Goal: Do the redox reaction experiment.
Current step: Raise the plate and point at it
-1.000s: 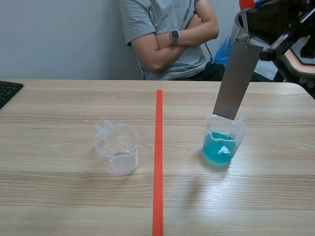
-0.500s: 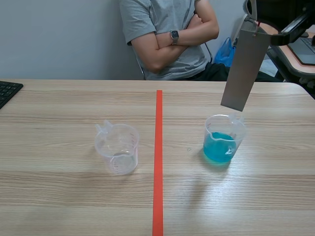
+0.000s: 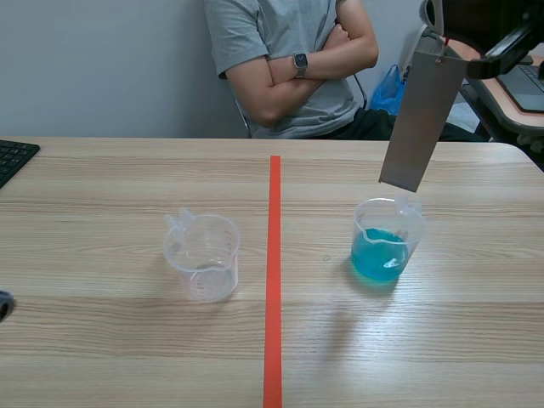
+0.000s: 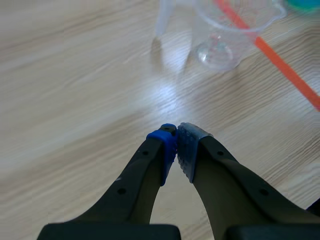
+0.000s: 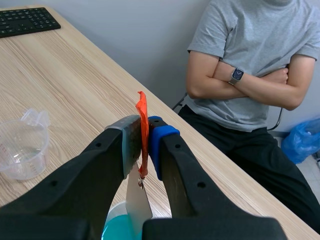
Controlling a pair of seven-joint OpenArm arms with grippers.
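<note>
Lifted clear of the beaker (image 3: 387,245), the metal strip (image 3: 422,119) (likely thin, stiff, light) hangs by its orange tag (image 5: 142,112), clamped in the right fingers (image 5: 161,136); left fingers (image 4: 166,146) together.

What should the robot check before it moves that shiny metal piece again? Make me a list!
1. Grip: the right gripper pinches the flat grey metal strip by its orange tab: ok.
2. Strip free of the cup: its lower end hangs just above the clear plastic cup of blue liquid, apart from it: ok.
3. Blue cup upright on the wooden table: ok.
4. Empty clear measuring cup upright, across the red line from the blue cup: ok.
5. Left gripper out of the way, shut on nothing, low over the table: ok.
6. Drops clinging to the strip: cannot tell.
</note>
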